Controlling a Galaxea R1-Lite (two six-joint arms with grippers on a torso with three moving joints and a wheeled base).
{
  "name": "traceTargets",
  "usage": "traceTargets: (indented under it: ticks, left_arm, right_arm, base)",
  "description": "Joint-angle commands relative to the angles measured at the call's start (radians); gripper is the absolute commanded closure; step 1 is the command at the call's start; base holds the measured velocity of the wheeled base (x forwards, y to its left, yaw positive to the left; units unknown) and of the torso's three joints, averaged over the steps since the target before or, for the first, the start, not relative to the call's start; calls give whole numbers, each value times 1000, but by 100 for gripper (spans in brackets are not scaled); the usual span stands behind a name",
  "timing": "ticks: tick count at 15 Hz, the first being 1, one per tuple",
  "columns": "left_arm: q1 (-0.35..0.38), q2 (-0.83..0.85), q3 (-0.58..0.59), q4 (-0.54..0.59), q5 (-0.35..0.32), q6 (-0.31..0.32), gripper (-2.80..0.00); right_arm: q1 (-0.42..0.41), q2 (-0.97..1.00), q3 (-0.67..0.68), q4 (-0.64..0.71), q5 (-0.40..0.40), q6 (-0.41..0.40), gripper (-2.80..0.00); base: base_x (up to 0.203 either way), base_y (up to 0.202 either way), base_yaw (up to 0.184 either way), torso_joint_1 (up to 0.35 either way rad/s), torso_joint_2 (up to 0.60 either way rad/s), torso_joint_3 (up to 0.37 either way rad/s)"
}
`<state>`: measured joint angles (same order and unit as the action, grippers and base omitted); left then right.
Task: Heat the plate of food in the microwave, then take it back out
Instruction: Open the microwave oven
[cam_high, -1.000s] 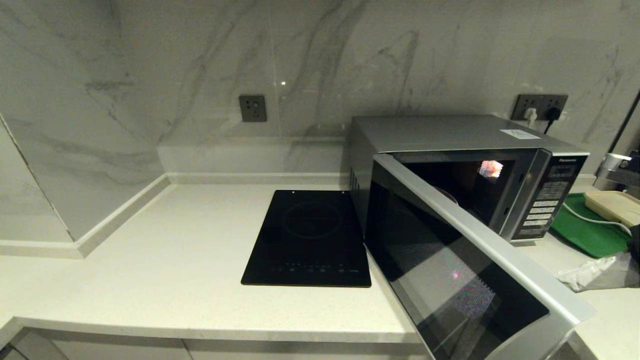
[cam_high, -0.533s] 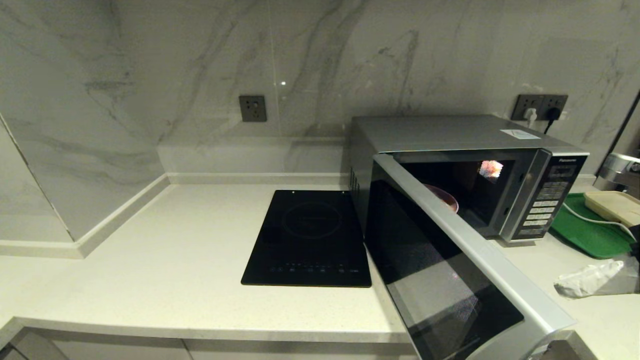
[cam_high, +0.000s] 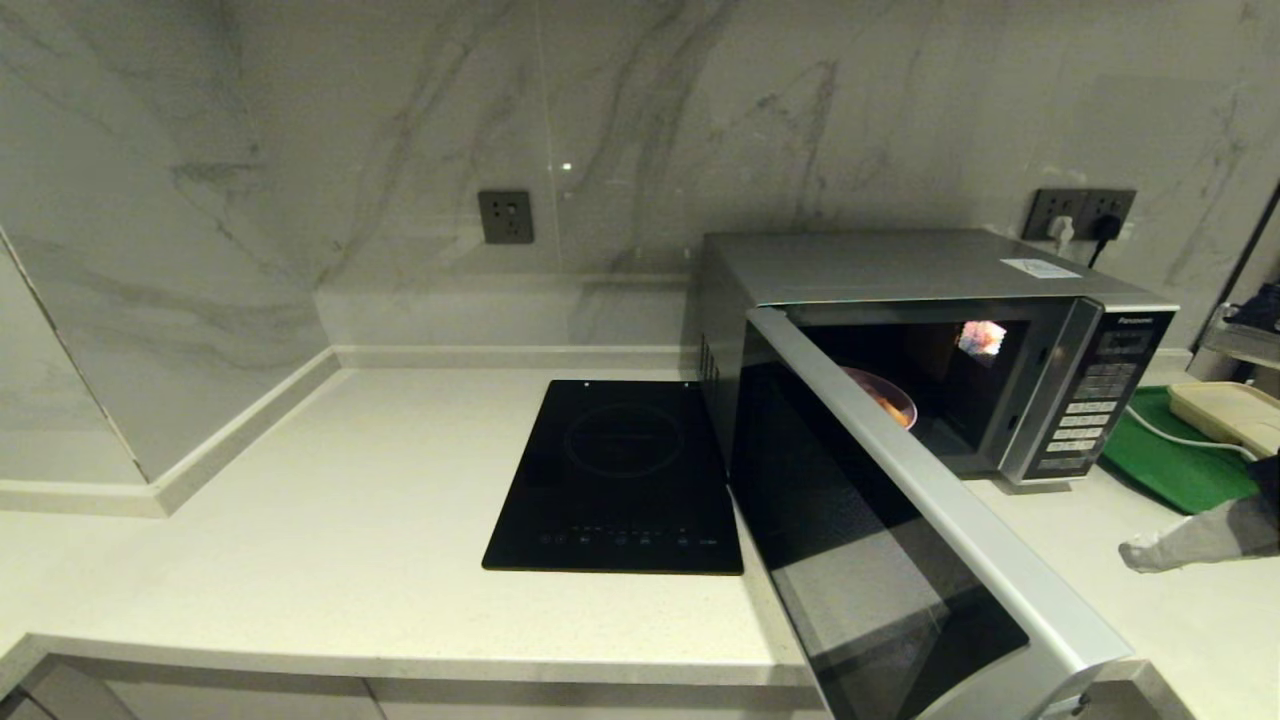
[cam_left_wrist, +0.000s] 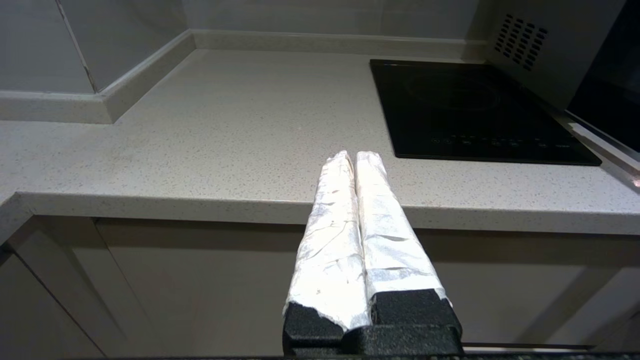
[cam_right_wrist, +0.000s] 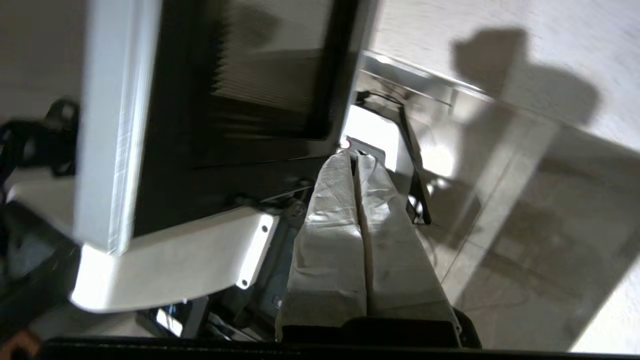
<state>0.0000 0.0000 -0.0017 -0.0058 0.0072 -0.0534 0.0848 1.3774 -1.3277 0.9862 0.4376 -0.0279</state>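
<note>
Reaching past the wide-swung door of the microwave (cam_high: 940, 300), the clenched, empty right hand (cam_right_wrist: 356, 160) at its 4 o'clock could clip that door or tip the plate of food (cam_high: 890, 400) inside; the left hand (cam_left_wrist: 350, 160) hangs clenched off the desk (cam_high: 350, 520).

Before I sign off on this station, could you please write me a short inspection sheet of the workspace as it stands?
Surface: pale speckled countertop, dry and unmarked where visible.
Job's things: microwave with its door swung wide open; plate of food inside, partly hidden by the door.
Clutter: black induction cooktop left of the microwave; green tray to its right, bearing a beige container.
Grippers: left gripper fingers shut, empty, before the counter edge; right gripper fingers shut, empty, near the door's lower corner.
Cables: white cable across the tray; plugs in the wall socket.
Surroundings: marble-look wall, second socket.
</note>
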Motion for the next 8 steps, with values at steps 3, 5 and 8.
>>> traceTargets:
  ticks: [3, 5, 8]
  left_arm:
    - [0, 0, 0, 0, 0, 0, 0]
    - [0, 0, 0, 0, 0, 0, 0]
    - [0, 0, 0, 0, 0, 0, 0]
  right_arm:
    - [67, -28, 17, 9, 141, -291, 0]
    - [100, -37, 46, 12, 158, -419, 0]
    - [113, -39, 52, 12, 160, -492, 0]
  base:
    - [0, 0, 0, 0, 0, 0]
    - [0, 0, 0, 0, 0, 0]
    - [0, 0, 0, 0, 0, 0]
